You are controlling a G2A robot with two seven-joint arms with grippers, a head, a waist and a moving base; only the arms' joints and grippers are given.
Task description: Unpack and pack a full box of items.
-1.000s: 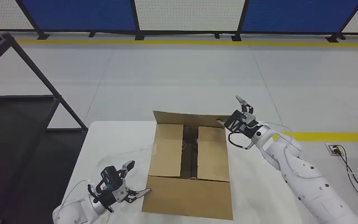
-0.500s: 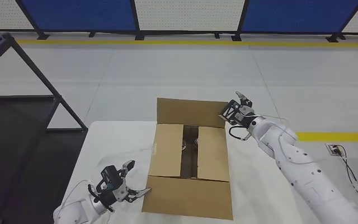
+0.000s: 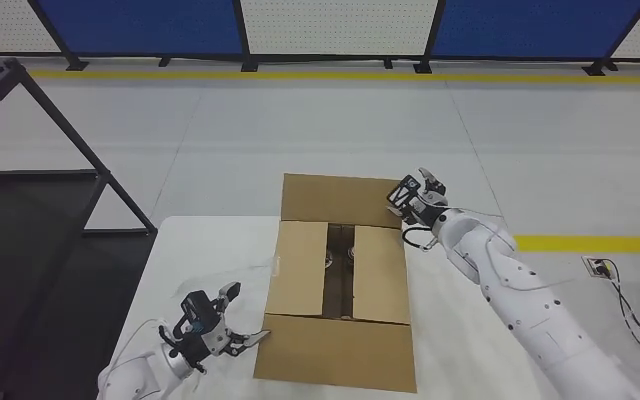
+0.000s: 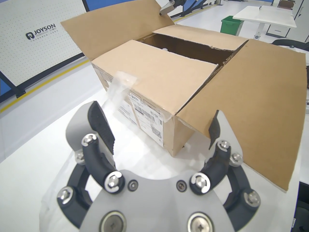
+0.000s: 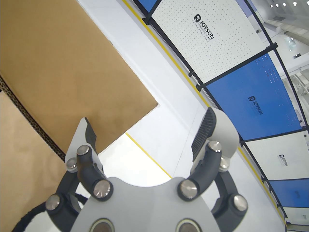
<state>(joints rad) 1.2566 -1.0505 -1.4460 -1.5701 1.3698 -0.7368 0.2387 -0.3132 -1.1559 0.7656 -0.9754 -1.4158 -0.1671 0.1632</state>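
We see a white label (image 4: 147, 117) with a barcode on the left side of the box (image 3: 300, 275); its print is too fine to read. A loose clear tape strip (image 4: 120, 83) hangs above it. Logos mark the panels (image 5: 205, 32) behind. The brown cardboard box sits on the table (image 3: 200, 250), with its far flap (image 3: 340, 198) upright, its near flap (image 3: 335, 352) folded outward, and its two inner flaps (image 3: 380, 275) down with a dark gap between. The right gripper (image 3: 412, 190), fingers wide, has one finger at the far flap's right corner. The left gripper (image 3: 250, 314), fingers wide and empty, hovers just left of the box's near left corner.
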